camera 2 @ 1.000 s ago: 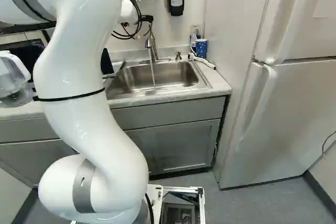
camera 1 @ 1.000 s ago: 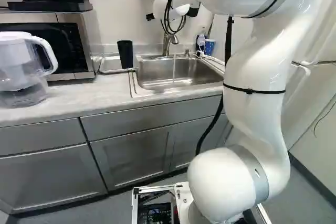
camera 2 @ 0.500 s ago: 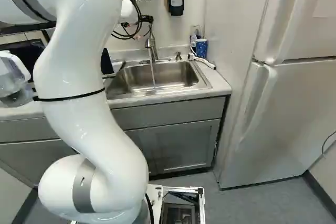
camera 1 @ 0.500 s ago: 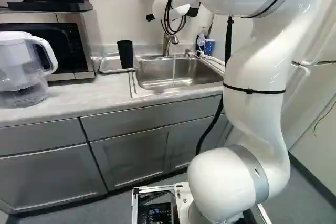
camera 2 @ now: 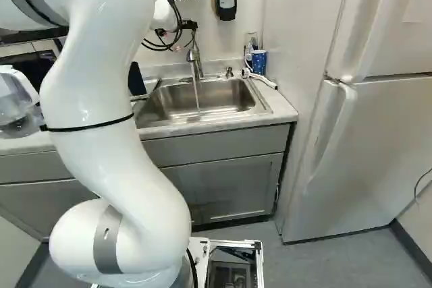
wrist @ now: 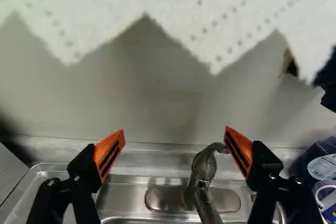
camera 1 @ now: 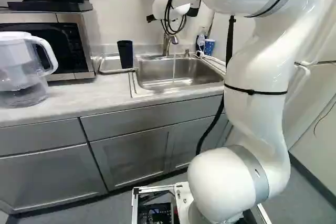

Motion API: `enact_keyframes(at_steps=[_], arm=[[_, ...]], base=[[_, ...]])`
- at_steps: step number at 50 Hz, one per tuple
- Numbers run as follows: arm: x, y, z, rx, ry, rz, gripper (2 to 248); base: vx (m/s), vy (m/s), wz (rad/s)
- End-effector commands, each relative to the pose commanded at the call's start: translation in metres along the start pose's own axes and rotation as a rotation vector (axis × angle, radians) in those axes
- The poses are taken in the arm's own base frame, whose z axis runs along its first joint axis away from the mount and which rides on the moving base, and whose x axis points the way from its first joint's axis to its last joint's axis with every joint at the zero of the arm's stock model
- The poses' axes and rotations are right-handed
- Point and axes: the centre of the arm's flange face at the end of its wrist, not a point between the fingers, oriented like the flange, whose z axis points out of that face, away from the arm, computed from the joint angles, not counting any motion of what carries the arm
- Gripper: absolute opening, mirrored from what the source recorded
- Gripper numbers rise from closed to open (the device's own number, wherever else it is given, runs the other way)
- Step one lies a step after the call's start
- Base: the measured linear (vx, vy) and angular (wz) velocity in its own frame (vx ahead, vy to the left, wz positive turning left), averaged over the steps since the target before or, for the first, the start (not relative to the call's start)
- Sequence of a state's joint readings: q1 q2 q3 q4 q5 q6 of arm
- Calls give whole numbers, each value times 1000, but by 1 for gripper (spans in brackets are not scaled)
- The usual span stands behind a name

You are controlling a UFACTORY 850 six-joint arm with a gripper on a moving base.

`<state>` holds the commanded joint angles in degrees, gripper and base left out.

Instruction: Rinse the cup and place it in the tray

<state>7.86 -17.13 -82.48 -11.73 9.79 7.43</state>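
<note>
Facing the wall: one gripper (camera 1: 172,15), released, its two orange pads (wrist: 109,153) wide apart, nothing grasped. White paper sheet (wrist: 157,3), jagged-edged, hanging ahead of and above the gripper. Faucet (wrist: 203,169), low ahead, seen between the fingers, nearer the right one; water (camera 1: 174,69) runs from it. Sink (camera 1: 178,72), beneath the gripper. Black cup (camera 1: 125,54) stands below and to the left of the gripper, at the near-sink end of the tray (camera 1: 110,71). Blue cup (camera 1: 209,47), below and to the gripper's right, beyond the faucet.
</note>
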Motion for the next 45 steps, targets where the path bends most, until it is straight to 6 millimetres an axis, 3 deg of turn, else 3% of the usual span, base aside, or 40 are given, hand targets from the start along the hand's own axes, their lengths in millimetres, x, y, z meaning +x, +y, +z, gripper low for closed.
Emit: enact_keyframes(at_steps=[45], arm=[[-10, -5, -32, 0, -56, -1, 247]], base=[[0, 0, 0]])
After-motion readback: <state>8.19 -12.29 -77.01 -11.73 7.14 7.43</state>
